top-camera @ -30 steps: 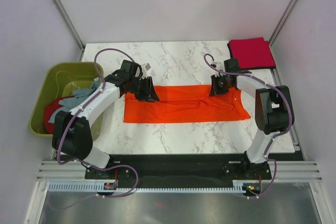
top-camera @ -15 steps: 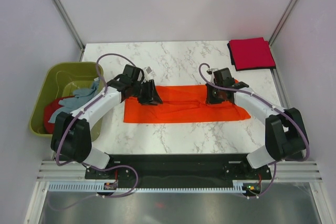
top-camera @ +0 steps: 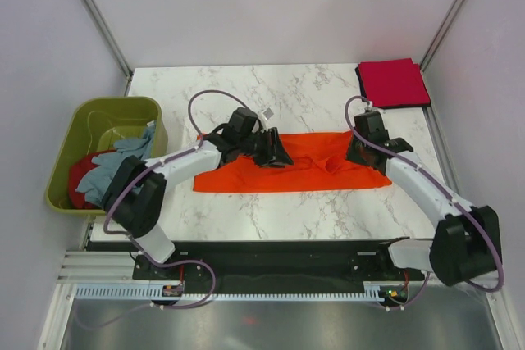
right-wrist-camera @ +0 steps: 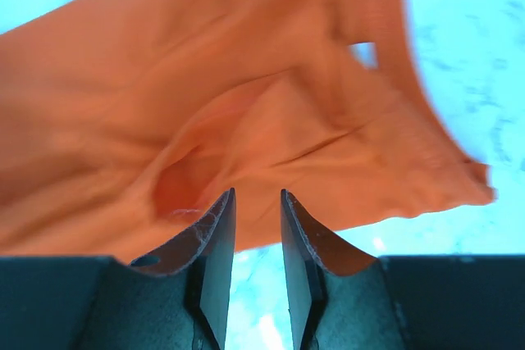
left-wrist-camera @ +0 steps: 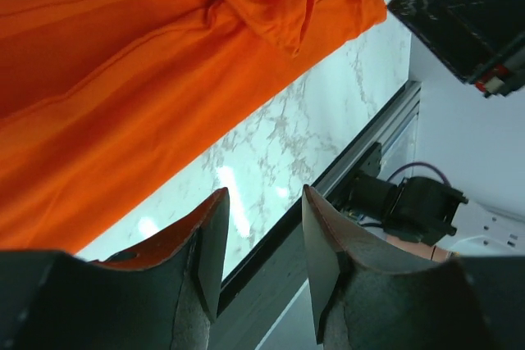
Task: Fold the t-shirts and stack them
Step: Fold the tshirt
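About 1 of 4 done, judging by the layout. Folded flat and parked in the upper right corner of the top view: 1 crimson t-shirt (top-camera: 392,82), presumably the start of the stack. Mid-fold across the middle of the surface (top-camera: 271,212): 1 orange t-shirt (top-camera: 287,173), laid out as a long band from left to right, rumpled and bunched at its right end, flatter toward the left. Waiting in the olive tub (top-camera: 107,102) at the left of the frame: 1 grey-blue t-shirt (top-camera: 119,157), spilling toward the tub's right rim, and 1 red t-shirt (top-camera: 80,176) beside and partly under it. Leaves 3 shirts to fold and stack, the orange one included.

Left end effector (left-wrist-camera: 262,194): low over the orange band, near its middle, fingers parted to a middling width with nothing between them. Right end effector (right-wrist-camera: 257,196): just above the bunched right end, fingers parted narrowly, no cloth pinched, to judge by the wrist view.

Room to move: bare marble above and below the band, more of it above. Little slack at the right, with the band's tip near the surface's right edge. Crimson shirt tight against the upper right rail, well apart from the orange. Tub overlapping the left edge of the marble. Probably calls for care with the cables looping over both wrists.
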You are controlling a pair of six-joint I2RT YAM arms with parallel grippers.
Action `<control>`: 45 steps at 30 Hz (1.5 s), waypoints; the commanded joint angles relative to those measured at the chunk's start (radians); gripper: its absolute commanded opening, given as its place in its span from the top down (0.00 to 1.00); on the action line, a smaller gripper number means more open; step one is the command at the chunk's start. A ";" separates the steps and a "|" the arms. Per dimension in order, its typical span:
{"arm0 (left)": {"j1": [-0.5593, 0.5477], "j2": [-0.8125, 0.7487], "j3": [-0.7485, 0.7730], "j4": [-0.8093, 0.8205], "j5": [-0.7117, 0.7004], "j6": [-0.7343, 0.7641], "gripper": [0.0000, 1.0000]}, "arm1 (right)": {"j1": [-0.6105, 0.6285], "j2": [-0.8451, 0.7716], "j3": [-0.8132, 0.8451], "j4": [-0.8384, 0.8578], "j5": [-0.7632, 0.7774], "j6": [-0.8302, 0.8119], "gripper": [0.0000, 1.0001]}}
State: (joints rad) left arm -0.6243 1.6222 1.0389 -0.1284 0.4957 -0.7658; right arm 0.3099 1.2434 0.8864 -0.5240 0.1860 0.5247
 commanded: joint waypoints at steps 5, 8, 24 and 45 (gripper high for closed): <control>-0.072 0.229 0.208 0.168 -0.032 -0.210 0.50 | -0.161 0.293 0.228 -0.119 0.161 0.188 0.61; -0.095 0.310 0.277 0.176 -0.036 -0.236 0.50 | -0.178 0.379 0.316 -0.169 0.184 0.242 0.61; -0.152 0.534 0.461 0.158 -0.020 -0.241 0.45 | -0.183 0.530 0.335 -0.103 0.095 0.247 0.57; -0.172 0.472 0.484 -0.203 -0.239 -0.093 0.76 | -0.180 0.295 0.108 -0.041 0.033 0.100 0.67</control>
State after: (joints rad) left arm -0.7898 2.1788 1.5188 -0.2188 0.3645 -0.9337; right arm 0.1287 1.6138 1.0420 -0.5758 0.2375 0.6842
